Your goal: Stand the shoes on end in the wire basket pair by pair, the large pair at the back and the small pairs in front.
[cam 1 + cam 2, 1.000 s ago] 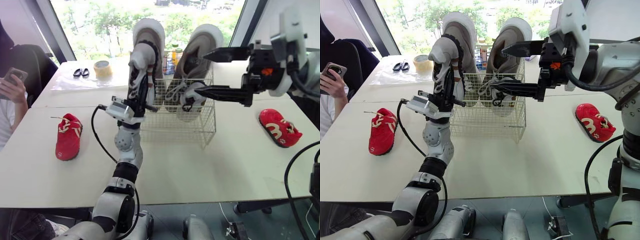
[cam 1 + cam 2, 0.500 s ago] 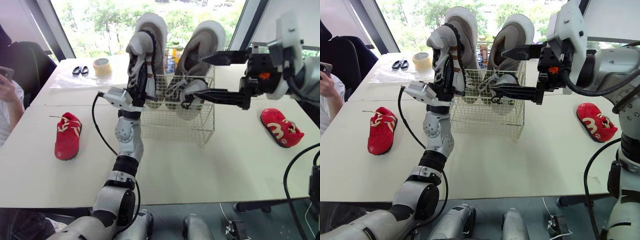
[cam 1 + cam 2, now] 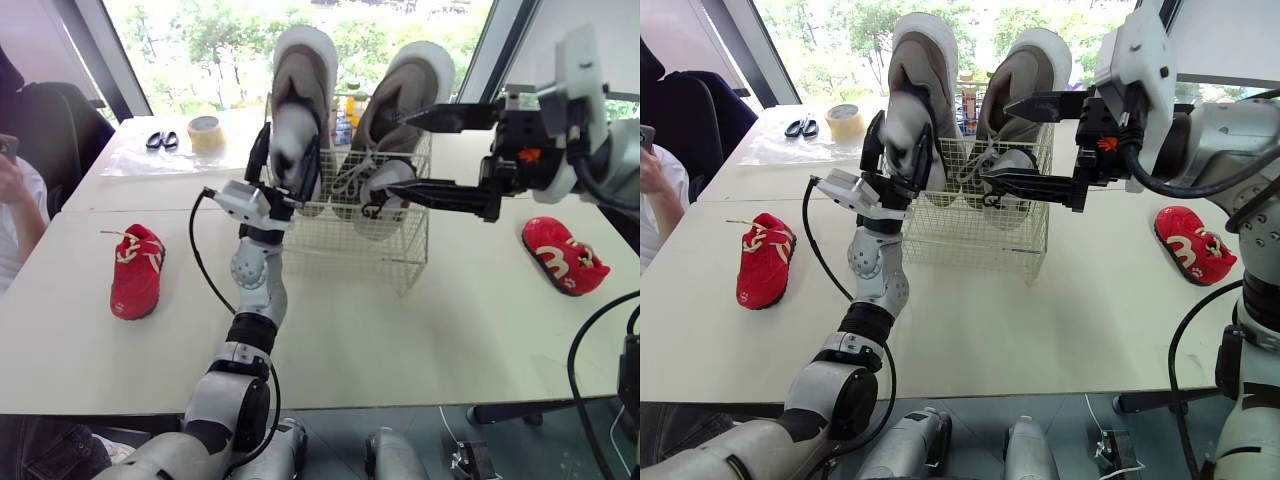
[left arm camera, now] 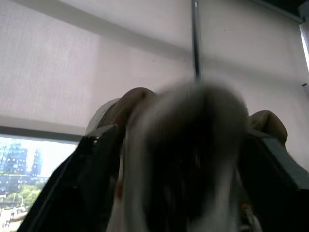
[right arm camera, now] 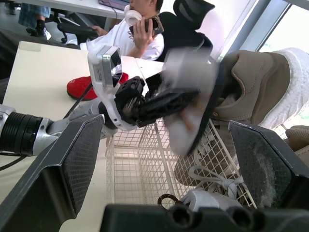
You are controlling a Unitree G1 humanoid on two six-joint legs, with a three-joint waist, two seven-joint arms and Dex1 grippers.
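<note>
The wire basket [image 3: 350,235] is sitting on the table [image 3: 400,330]. Two large tan shoes [image 3: 412,85] are standing on end along the basket's back, long axes upright, rounded ends rising above its rim. One small grey shoe [image 3: 385,195] is leaning in the basket's front right part.

The left gripper [image 3: 283,170] is letting go of a second small grey shoe [image 3: 290,125] above the basket's front left part. Its long axis is running roughly upright; which end is pointing up cannot be told.

The right gripper [image 3: 397,152] is hovering at the basket's right side, fingers spread wide and grasping nothing.

One red shoe [image 3: 135,272] is lying left of the basket and another red shoe [image 3: 562,256] right of it, both well apart from it.
</note>
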